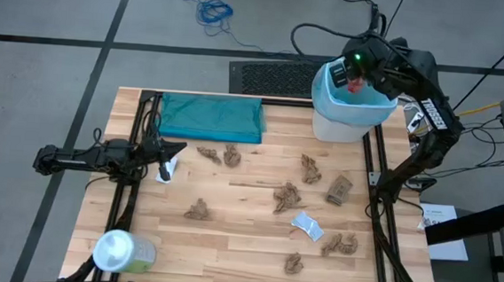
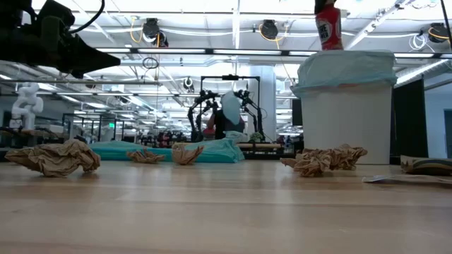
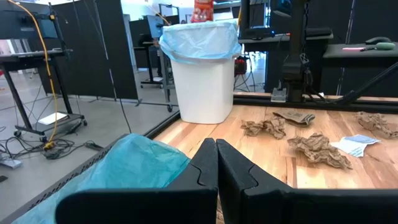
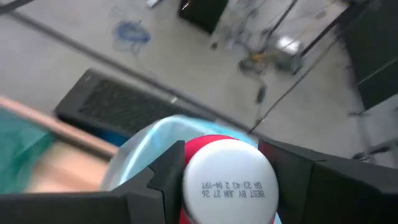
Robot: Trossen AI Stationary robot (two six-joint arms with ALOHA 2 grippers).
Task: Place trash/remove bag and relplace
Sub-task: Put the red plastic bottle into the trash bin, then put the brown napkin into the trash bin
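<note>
My right gripper is over the white bin at the table's far right corner, shut on a small red bottle with a white cap. The bin is lined with the pale blue bag, folded over its rim. Several crumpled brown paper wads and a white scrap lie on the tabletop. My left gripper is shut with nothing in it, pointing level over the table's left side beside another white scrap. My right gripper pinches the red bottle between its two fingers, on the bottle's sides just below the white cap. The fingers come from above, slanting down. The bottle hangs upright below them, lifted clear, its bottom just above the bin's lined opening.
A folded teal-green plastic bag lies at the far left of the table. A pale-green container with a white lid lies at the near left corner. A flat brown piece lies toward the right. Black frame rails run along the table's sides.
</note>
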